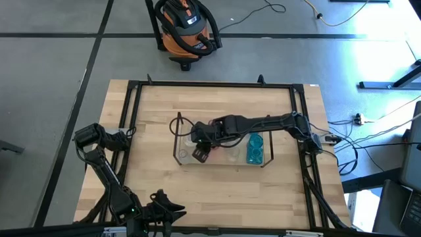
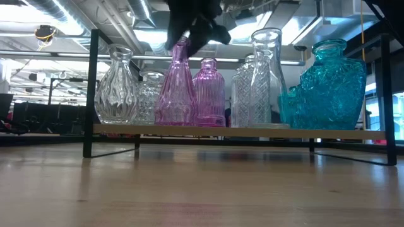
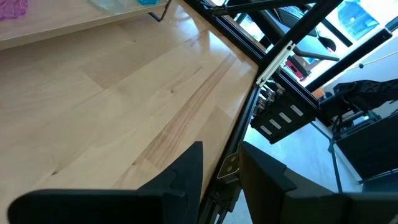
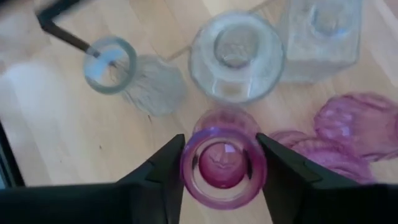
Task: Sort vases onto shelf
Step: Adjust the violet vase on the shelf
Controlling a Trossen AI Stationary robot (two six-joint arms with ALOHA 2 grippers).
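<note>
1. Over the shelf (image 1: pixel 266 158), the right arm reaches in from the table's right edge, elbow bent, forearm stretched across to the shelf's left half, wrist tipped down.
2. Right gripper (image 4: pixel 219 163) points down at a slant on the tall pink vase (image 2: pixel 176 88); one finger on each side of its neck rim, touching or nearly so. Fingers bracket the mouth, but whether they actually clamp it I cannot tell.
3. Pink vase stands upright on the shelf base, directly under the gripper.
4. Just ahead of the fingers: a round clear vase (image 4: pixel 236 57); a smaller clear vase (image 4: pixel 111 73) to one side, a square clear vase (image 4: pixel 321 37) to the other.
5. A second pink vase (image 2: pixel 209 93) stands just beside the first.
6. Teal vase (image 1: pixel 255 147) sits well off toward the shelf's right end.
7. Left arm folded back at the table's near-left corner; left gripper (image 3: pixel 219 177) hangs over bare tabletop by the black frame (image 3: pixel 249 112), fingers partly apart, holding nothing.
</note>
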